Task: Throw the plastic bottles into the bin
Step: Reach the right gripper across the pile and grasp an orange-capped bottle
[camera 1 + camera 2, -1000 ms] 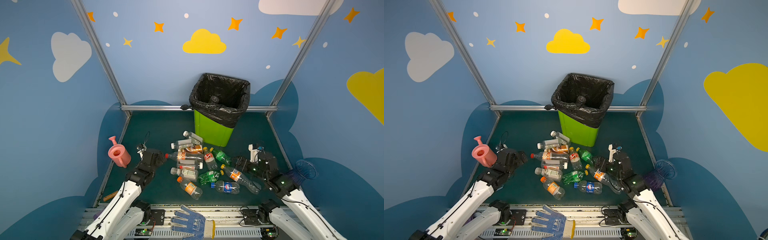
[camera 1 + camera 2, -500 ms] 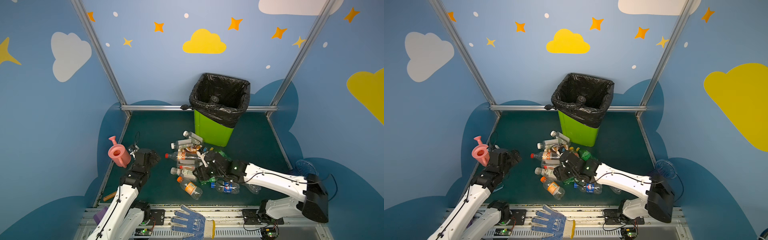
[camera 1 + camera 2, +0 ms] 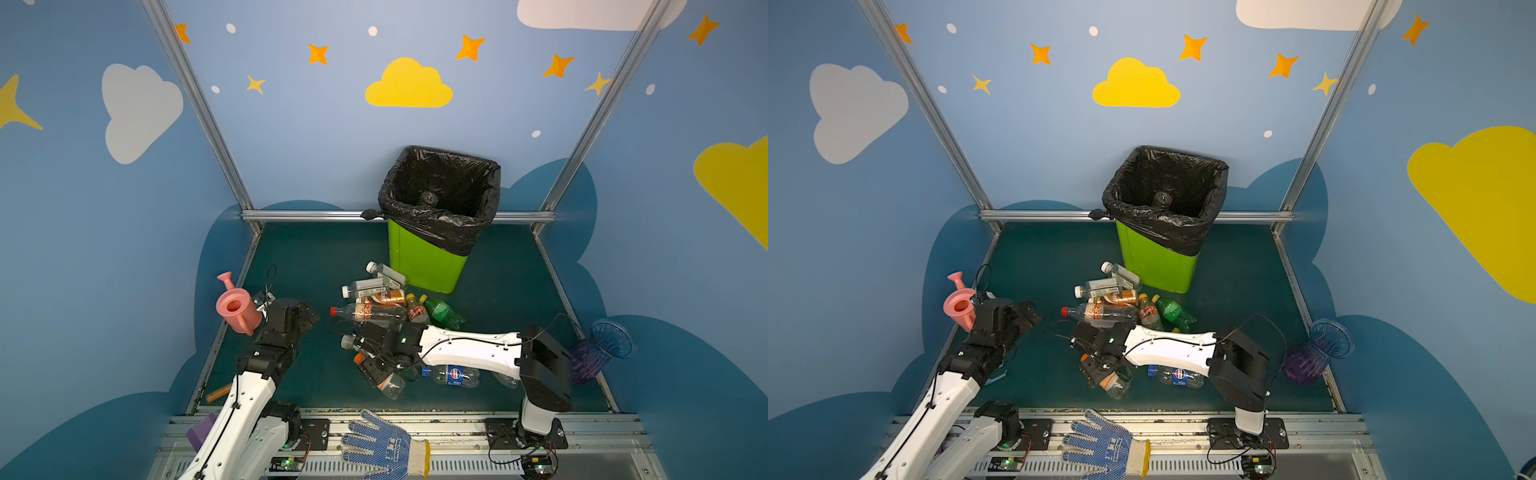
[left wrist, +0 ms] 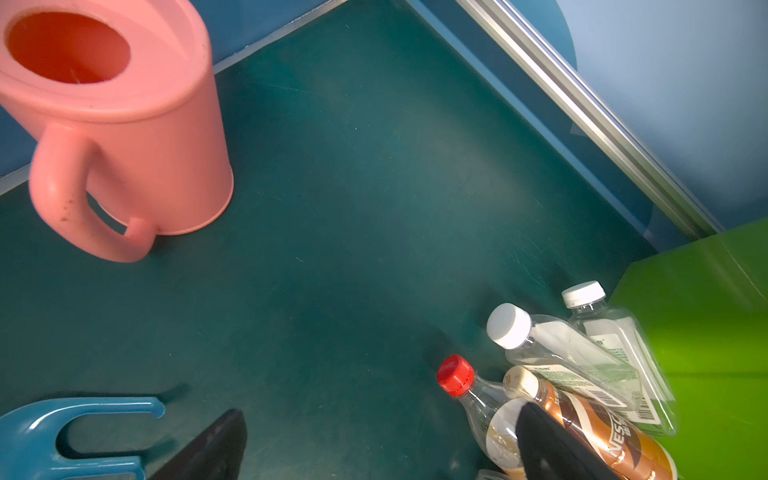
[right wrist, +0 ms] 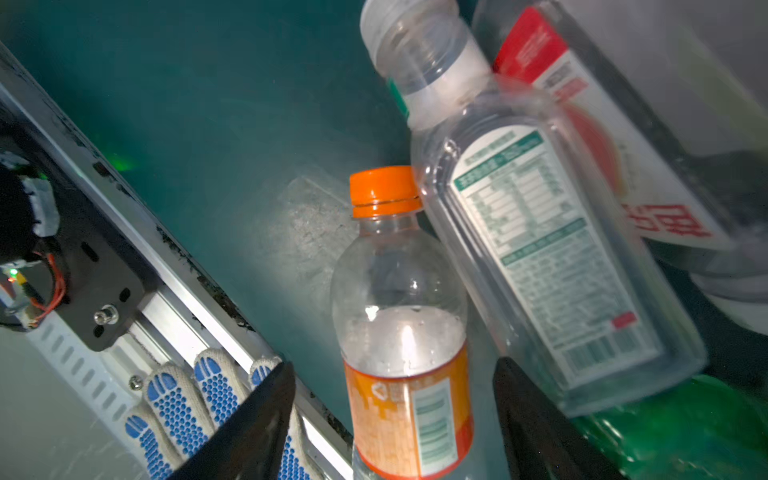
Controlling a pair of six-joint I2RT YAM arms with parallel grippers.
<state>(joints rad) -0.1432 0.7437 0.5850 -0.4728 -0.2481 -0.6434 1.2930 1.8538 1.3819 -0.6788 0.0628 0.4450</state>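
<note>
Plastic bottles: heaped on the green worktop, just in front of the bin. Right gripper: one finger on either side of an orange-capped bottle at the heap's near edge; cannot tell whether it is clamped or only straddled. Left gripper: spread wide, holding nothing, near the pink watering can.
</note>
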